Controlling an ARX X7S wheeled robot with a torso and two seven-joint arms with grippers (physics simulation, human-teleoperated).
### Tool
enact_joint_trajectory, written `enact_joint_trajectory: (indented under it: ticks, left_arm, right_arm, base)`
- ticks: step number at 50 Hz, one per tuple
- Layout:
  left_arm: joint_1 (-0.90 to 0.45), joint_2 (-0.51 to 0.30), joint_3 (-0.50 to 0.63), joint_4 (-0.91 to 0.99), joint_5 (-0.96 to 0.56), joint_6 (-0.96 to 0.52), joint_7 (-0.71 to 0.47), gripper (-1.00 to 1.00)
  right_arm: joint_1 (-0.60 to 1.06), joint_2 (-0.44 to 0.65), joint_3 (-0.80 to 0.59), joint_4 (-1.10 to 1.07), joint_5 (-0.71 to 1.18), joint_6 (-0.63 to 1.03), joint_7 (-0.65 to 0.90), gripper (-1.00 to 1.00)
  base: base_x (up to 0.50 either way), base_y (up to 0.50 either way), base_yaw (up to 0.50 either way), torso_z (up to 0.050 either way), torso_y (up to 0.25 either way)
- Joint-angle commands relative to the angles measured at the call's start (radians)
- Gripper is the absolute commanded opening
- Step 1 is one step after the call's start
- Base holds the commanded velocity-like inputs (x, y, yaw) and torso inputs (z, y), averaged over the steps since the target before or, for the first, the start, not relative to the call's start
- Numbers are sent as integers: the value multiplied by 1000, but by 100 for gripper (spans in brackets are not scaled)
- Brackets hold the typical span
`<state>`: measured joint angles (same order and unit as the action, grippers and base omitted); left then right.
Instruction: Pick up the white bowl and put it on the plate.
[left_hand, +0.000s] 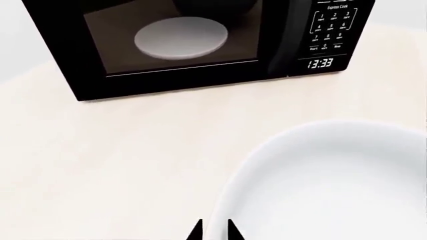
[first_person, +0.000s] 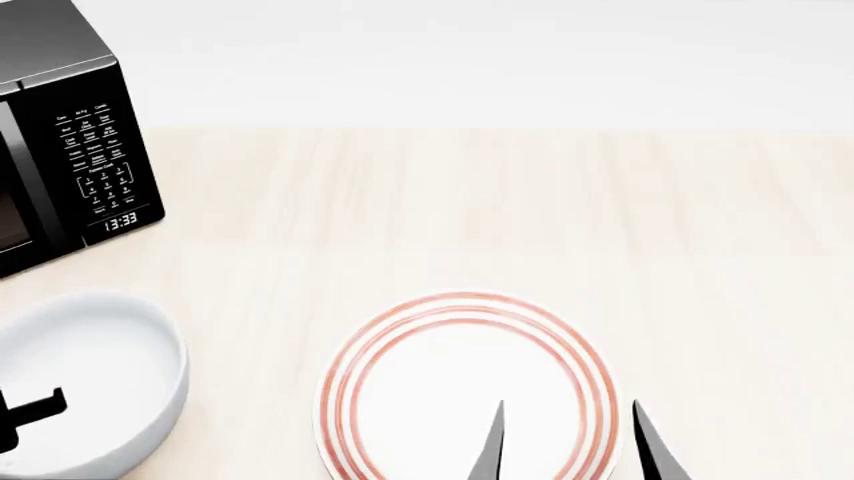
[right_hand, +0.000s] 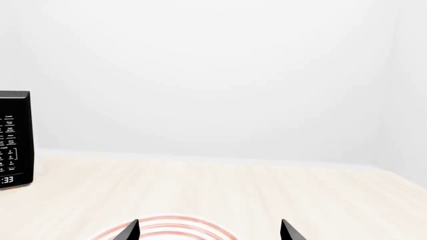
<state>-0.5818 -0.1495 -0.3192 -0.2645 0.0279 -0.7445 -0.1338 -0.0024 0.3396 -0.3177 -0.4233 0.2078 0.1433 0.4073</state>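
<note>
The white bowl (first_person: 83, 380) is at the near left of the table, below the microwave. In the left wrist view the bowl (left_hand: 333, 175) fills the lower right. My left gripper (left_hand: 214, 231) has its two fingertips close together on either side of the bowl's rim, shut on its wall. In the head view only a black part of the left gripper (first_person: 30, 412) shows over the bowl's inside. I cannot tell whether the bowl is off the table. The red-ringed plate (first_person: 467, 385) lies at near centre. My right gripper (first_person: 570, 440) is open and empty over the plate's right part (right_hand: 167, 225).
A black microwave (first_person: 60, 150) stands at the far left, its clock reading 13:33. A pale dish (left_hand: 181, 37) lies inside it behind the door. A white wall runs along the back of the light wooden table (first_person: 534, 200).
</note>
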Motion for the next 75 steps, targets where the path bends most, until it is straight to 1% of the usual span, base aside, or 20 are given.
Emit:
enact_joint_trajectory:
  ticks: [1, 11, 19, 32, 41, 50, 55, 62, 69, 75]
  left_arm:
    - [0, 18, -24, -19, -1, -1, 19, -100]
    - [4, 22, -36, -5, -13, -1, 5, -100]
    - [-6, 28, -50, 38, -31, -33, -1, -100]
    - [-28, 60, -19, 203, -62, -140, 6, -100]
    - [-39, 77, -10, 265, -88, -188, 2, -100]
    - [-73, 107, 5, 375, -134, -281, -7, -100]
    - [-94, 122, 27, 394, -153, -303, -23, -100]
    - [-151, 139, 96, 359, -193, -307, -68, -100]
    - [-211, 137, 153, 314, -239, -303, -113, -100]
    - [-237, 142, 209, 285, -311, -286, -166, -100]
  right_arm:
    - [-2, -18, 20, 2, -23, -9, -14, 100]
    - [-2, -15, 17, 1, -21, -10, -11, 100]
    - [-2, -14, 11, 4, -24, -13, -9, 100]
    - [-3, -11, 7, 2, -23, -13, -4, 100]
    - [-1, -9, 6, 5, -20, -15, -3, 100]
    - [4, -6, 8, 3, -14, -12, -1, 100]
    - [3, -5, 7, 2, -13, -12, 0, 100]
    - [3, -5, 4, 8, -13, -18, 1, 100]
    - [5, -3, 4, 6, -9, -15, 3, 100]
    - [5, -2, 1, 7, -10, -17, 5, 100]
  base:
    - [0, 0, 0, 0, 0]
    - [0, 0, 0, 0, 0]
    - [0, 0, 0, 0, 0]
    - [0, 0, 0, 0, 0]
    - [0, 0, 0, 0, 0]
    - [0, 0, 0, 0, 0]
    - [0, 0, 0, 0, 0]
    - [0, 0, 0, 0, 1]
    - [0, 0, 0, 0, 0]
    - [0, 0, 0, 0, 0]
